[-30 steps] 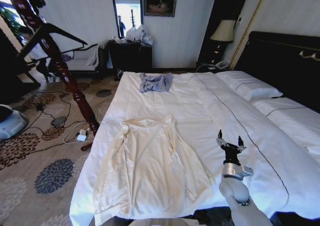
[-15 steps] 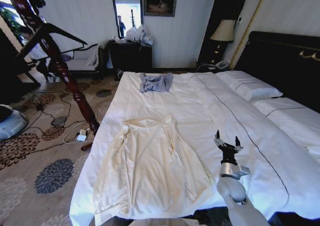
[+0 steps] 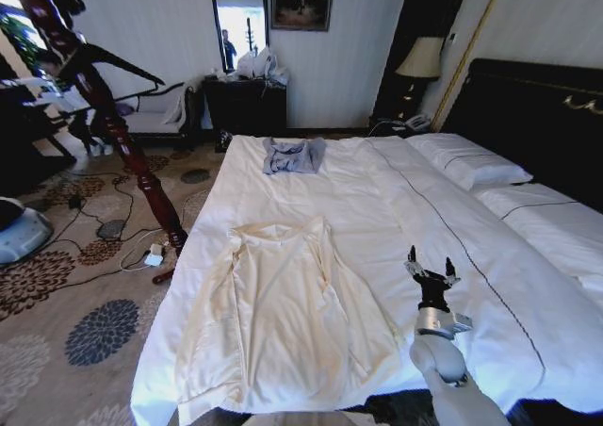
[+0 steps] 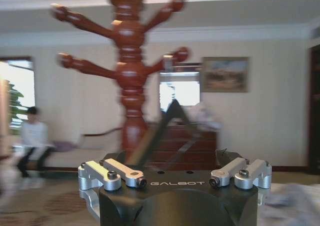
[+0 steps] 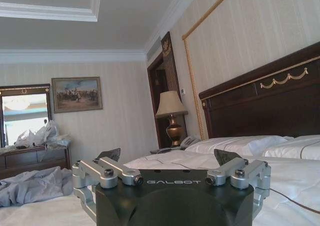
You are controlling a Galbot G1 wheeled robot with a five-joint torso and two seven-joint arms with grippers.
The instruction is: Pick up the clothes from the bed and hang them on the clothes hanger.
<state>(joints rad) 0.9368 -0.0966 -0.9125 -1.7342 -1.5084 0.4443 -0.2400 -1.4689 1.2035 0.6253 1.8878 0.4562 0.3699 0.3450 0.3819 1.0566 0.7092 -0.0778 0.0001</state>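
The cream top lies flat on the white bed, spread open with its collar pointing toward 12 o'clock and its hem at the near edge of the mattress. It occupies the near left part of the sheet, from the head view. A small grey-blue folded garment rests well apart from it, near the far edge of the bed at 12 o'clock. Two white pillows lie against the black headboard at 2 o'clock.

The right gripper hangs well above the sheet at 3 o'clock of the cream top, near it but not touching. Its fingers stand wide apart and hold nothing. In the right wrist view, the same gripper shows both dark fingertips spread, with the bed, a lamp and the headboard beyond.

The left gripper is raised off the bed, facing a red-brown wooden coat stand. A thin black hanger sits between its fingers; the fingers are open and do not clamp it. In the head view, the coat stand leans over the patterned carpet at 10 o'clock of the bed.
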